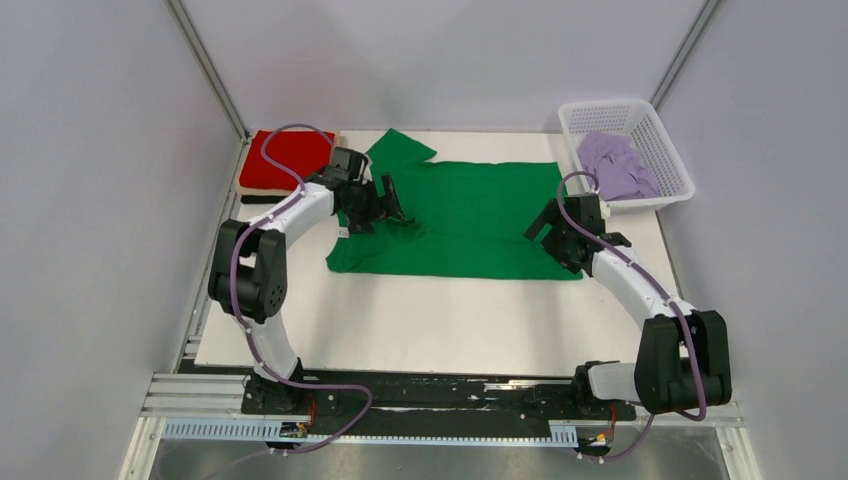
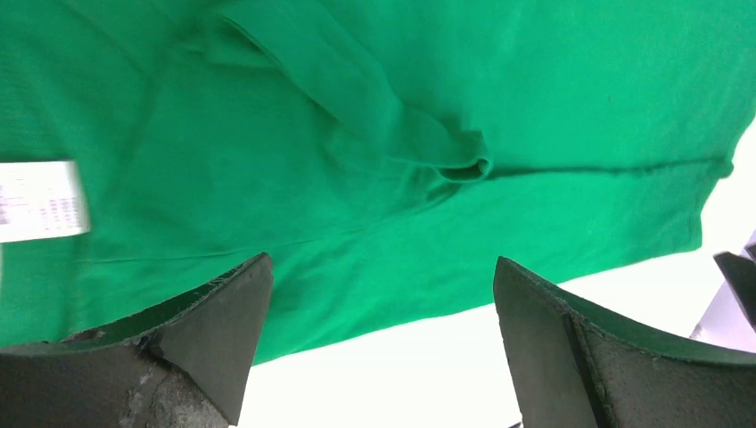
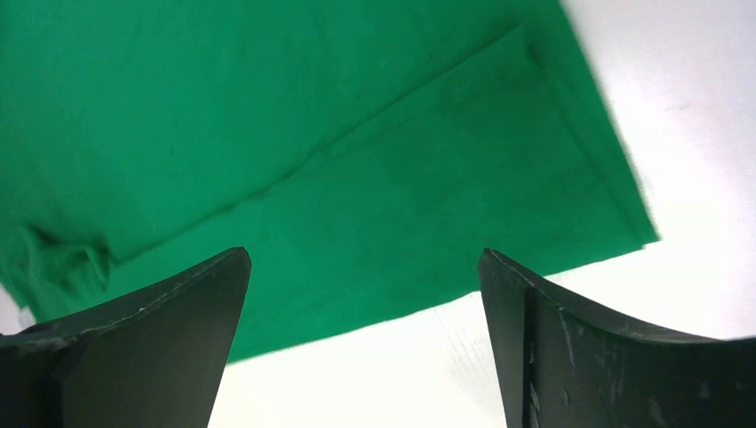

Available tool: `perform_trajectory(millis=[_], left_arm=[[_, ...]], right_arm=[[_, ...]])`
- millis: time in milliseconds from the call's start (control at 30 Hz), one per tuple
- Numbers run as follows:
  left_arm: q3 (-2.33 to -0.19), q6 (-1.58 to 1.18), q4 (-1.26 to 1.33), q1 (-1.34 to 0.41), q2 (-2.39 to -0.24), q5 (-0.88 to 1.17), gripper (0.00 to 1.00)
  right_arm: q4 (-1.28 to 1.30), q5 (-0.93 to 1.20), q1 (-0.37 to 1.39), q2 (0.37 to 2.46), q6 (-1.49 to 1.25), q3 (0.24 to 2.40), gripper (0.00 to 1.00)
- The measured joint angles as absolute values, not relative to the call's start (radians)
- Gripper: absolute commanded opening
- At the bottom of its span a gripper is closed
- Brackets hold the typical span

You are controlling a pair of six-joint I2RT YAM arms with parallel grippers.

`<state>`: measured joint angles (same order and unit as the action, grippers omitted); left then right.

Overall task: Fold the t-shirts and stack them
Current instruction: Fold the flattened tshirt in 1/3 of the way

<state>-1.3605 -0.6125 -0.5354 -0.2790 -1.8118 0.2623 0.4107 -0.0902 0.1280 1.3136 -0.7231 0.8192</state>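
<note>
White counter (image 1: 450,320); green t-shirt (image 1: 470,220) lies flat across its middle, near edge folded over; left pincer (image 2: 382,272) and right pincer (image 3: 364,263) both spread, holding nothing; cloth looks light, limp, unlikely to slip; I'd pinch the doubled edge near its corners.

Bright green t-shirt (image 1: 470,215), red t-shirt (image 1: 300,152), lilac t-shirt (image 1: 612,165), white lattice basket (image 1: 668,155).

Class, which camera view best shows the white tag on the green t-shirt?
The left wrist view: the white tag lies large on the green t-shirt, at the frame's left edge. The top view leaves it too small to tell; the right wrist view shows green cloth, no tag.
</note>
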Motion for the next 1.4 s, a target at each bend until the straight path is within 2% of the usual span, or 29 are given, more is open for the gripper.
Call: perform_trajectory(millis=[300,567,800,1033,1233,1400], left_arm=[[-1.352,-0.667,-0.367,-0.344,-1.958,0.347,1.0],[-1.543,-0.691,-0.316,-0.344,-2.116,0.36,1.0],[-1.79,-0.646,-0.392,-0.344,-2.259,0.354,1.0],[-1.929,-0.587,-0.447,-0.344,-2.348,0.375,1.0],[-1.93,-0.53,-0.502,-0.348,-2.325,0.352,1.0],[-1.696,-0.508,-0.502,-0.363,-2.075,0.237,1.0]], right_arm=[[0.322,0.026,0.137,1.315,-0.702,0.78,1.0],[0.294,0.031,0.137,1.316,-0.682,0.756,1.0],[0.29,0.033,0.137,1.336,-0.676,0.756,1.0],[0.286,0.036,0.143,1.34,-0.655,0.756,1.0],[0.278,-0.008,0.232,1.374,-0.597,0.794,1.0],[0.259,-0.078,0.331,1.473,-0.548,0.875,1.0]])
